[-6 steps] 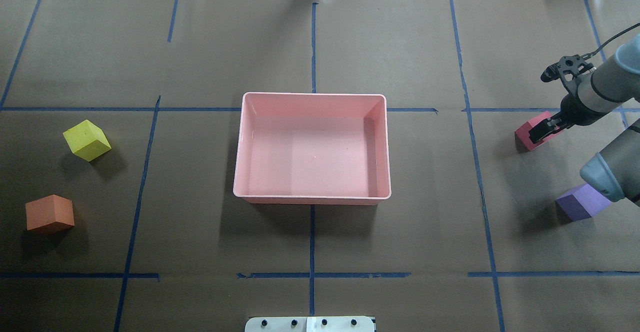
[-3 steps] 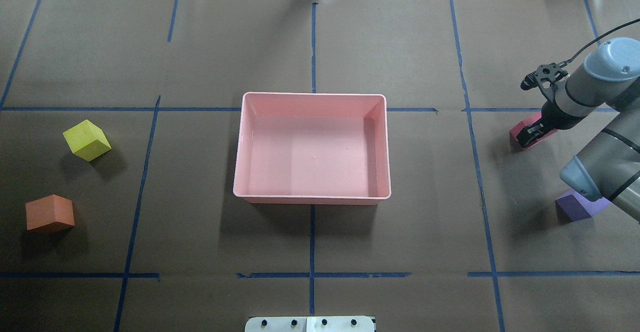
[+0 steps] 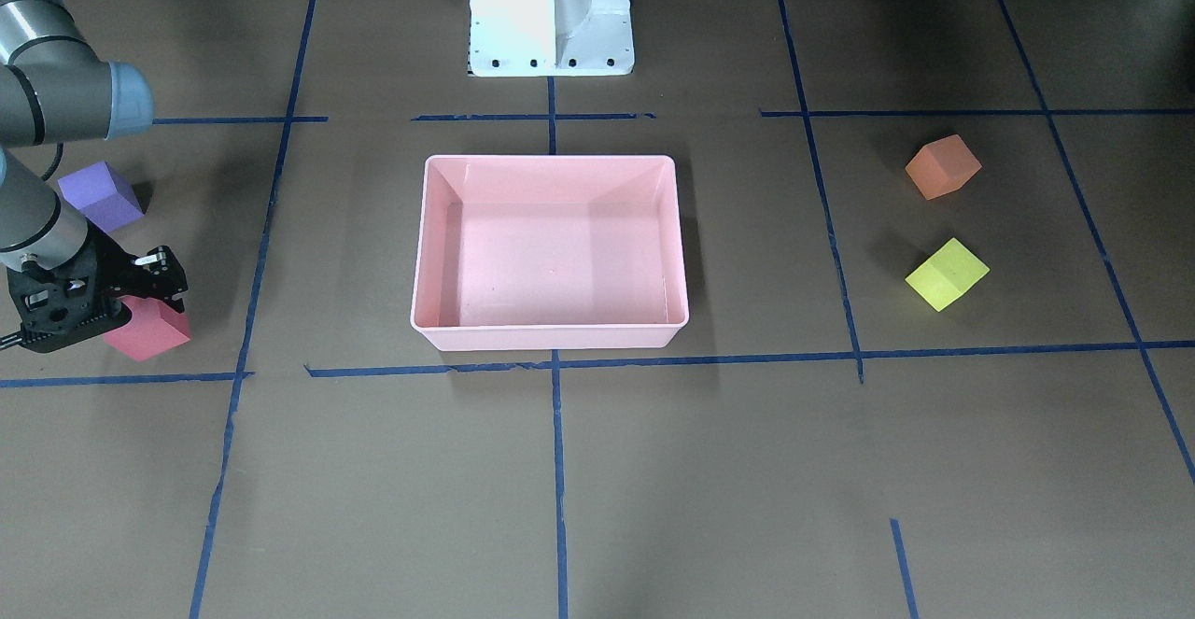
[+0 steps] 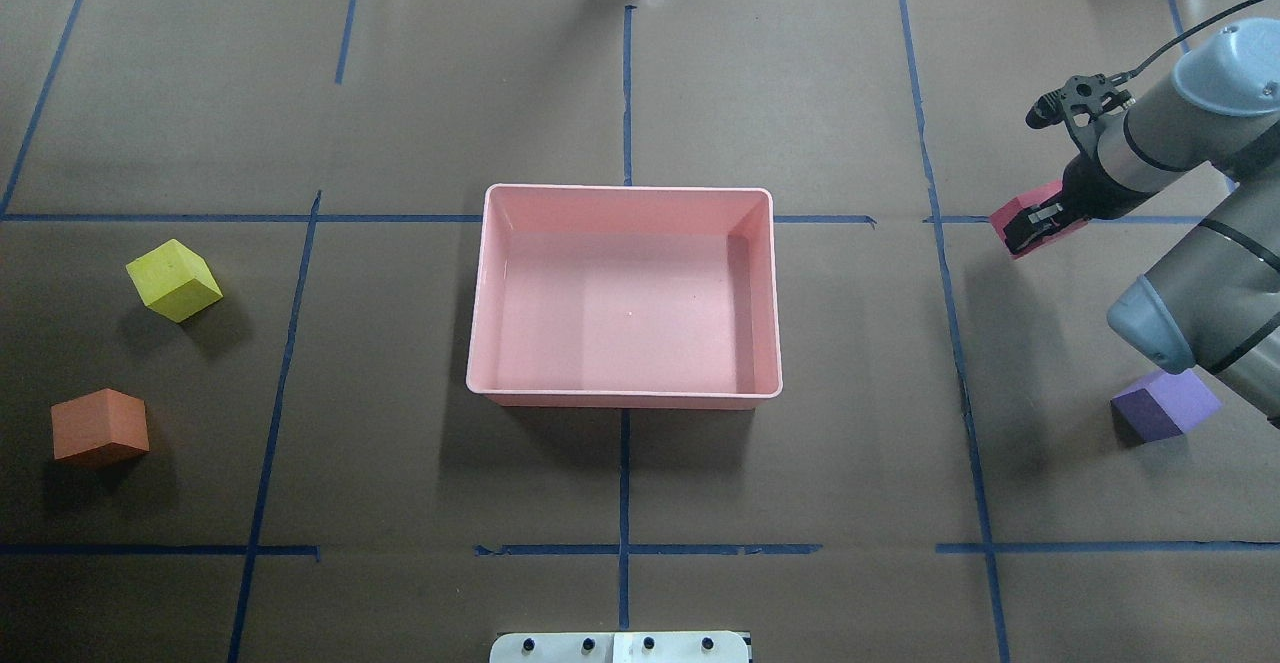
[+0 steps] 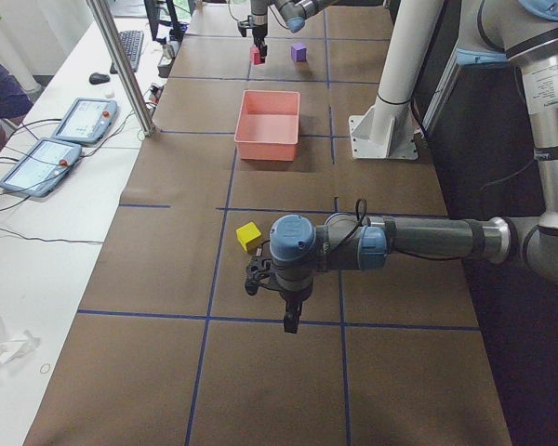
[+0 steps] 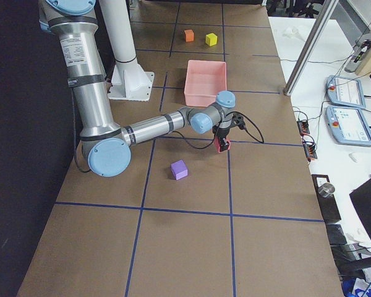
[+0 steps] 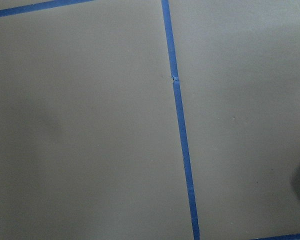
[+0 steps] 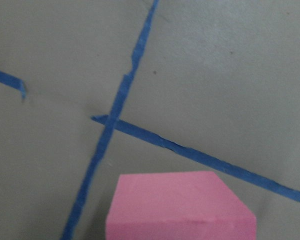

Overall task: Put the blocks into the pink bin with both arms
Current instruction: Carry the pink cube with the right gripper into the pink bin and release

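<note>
The pink bin [image 4: 625, 189] sits open at the table's middle, and shows in the front-facing view [image 3: 551, 161] too. My right gripper [image 4: 1035, 221] is shut on the red block [image 4: 1006, 217], held just above the table right of the bin; the right wrist view shows the block [image 8: 180, 205] below it. The purple block [image 4: 1165, 405] lies near the right arm. The yellow block [image 4: 174, 280] and orange block [image 4: 100, 427] lie at the far left. My left gripper [image 5: 291, 316] shows only in the exterior left view, near the yellow block [image 5: 249, 236]; I cannot tell if it is open.
The white pedestal base [image 3: 551, 12] stands behind the bin on the robot's side. Blue tape lines [image 4: 625, 93] cross the brown paper. Tablets [image 5: 84, 119] and cables lie on the white bench beside the table. The left wrist view shows only paper and tape [image 7: 182, 150].
My right gripper has lifted the red block off the table and carried it left toward the bin. The other blocks and the bin have not moved.
</note>
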{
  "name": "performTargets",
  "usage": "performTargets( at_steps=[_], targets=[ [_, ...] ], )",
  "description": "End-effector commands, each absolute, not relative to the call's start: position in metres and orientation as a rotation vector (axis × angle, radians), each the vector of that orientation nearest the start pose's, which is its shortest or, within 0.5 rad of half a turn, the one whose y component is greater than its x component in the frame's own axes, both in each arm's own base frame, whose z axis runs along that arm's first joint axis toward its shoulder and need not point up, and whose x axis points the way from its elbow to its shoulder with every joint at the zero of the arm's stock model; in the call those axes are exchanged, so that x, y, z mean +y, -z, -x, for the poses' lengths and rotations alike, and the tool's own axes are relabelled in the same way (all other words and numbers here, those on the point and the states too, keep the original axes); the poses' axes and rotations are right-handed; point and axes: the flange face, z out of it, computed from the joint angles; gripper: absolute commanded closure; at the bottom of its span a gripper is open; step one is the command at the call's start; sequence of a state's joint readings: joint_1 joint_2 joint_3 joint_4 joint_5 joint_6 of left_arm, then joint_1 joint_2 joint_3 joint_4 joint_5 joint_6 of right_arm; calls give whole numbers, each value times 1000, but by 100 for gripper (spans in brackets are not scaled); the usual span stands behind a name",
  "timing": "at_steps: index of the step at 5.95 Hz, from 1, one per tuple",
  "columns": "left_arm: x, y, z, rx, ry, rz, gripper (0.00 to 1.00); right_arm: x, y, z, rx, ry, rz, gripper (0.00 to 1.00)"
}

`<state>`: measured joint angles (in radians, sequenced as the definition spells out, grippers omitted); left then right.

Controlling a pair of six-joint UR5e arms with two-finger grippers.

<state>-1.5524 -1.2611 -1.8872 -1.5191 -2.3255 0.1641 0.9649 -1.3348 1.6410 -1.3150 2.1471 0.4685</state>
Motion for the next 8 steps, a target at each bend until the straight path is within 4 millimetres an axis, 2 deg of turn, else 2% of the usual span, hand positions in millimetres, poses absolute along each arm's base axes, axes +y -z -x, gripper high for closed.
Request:
performTargets(
  at_steps=[1, 2, 3, 4, 5, 6, 7, 8],
  targets=[
    [-361, -640, 58, 756, -158, -16, 0, -544, -385, 342, -846, 116, -118, 68],
    [-363, -638, 58, 754, -161, -22, 0, -543, -305, 383, -871, -25, -30, 67],
    [-368, -633, 57, 757, -165, -33, 0, -531, -240, 408, -896, -153, 38, 67],
    [-386, -617, 54, 789, -177, -68, 0, -508, -183, 448, -892, -274, 78, 65],
    [-399, -601, 48, 862, -191, -101, 0, -479, -147, 486, -857, -327, 63, 46],
    [-428, -575, 47, 859, -216, -159, 0, -469, -127, 496, -867, -337, 73, 1],
    [-449, -560, 39, 859, -251, -191, 0, -468, -116, 496, -863, -363, 85, 0],
    [-463, -560, 24, 857, -309, -246, 0, -459, -121, 484, -823, -339, 90, 0]
  ],
)
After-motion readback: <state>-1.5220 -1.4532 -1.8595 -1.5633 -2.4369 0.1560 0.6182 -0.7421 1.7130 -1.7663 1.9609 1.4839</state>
